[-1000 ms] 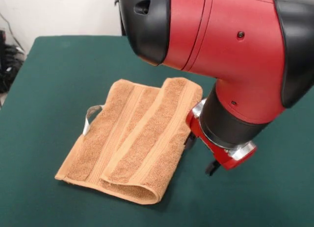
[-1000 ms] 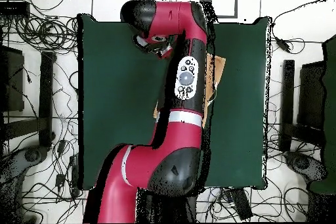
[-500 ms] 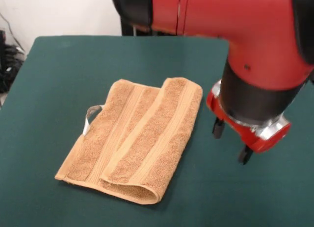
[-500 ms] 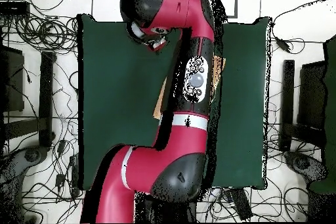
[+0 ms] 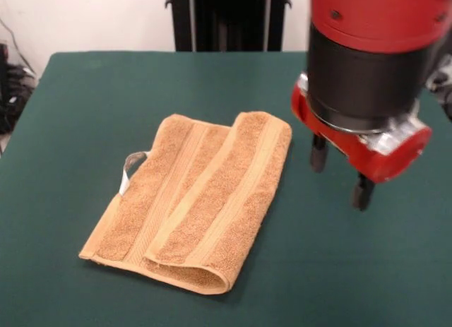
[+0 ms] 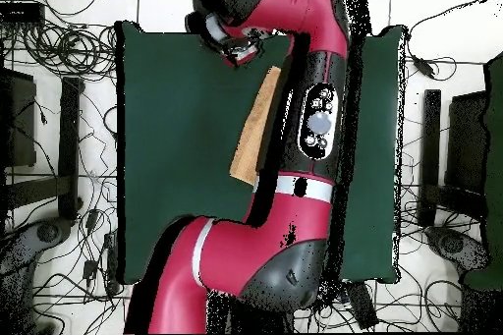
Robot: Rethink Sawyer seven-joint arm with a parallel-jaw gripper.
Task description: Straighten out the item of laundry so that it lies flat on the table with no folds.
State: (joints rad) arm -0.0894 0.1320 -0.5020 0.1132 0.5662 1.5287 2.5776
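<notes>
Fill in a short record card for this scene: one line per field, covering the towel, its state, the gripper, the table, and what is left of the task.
Towel: orange-tan terry towel with smoother woven bands, lying on the table
Towel state: folded over on itself, rounded fold at the front corner; not flat
Label: small white label sticking out at the towel's left edge in the front view
Gripper: gripper open, empty, beside the towel's right edge in the front view, not touching it
Table: dark green cloth-covered table
Task left: towel not yet unfolded

Bright, even light from above; the towel (image 5: 194,200) casts a faint shadow, the gripper (image 5: 340,174) slightly blurred.
</notes>
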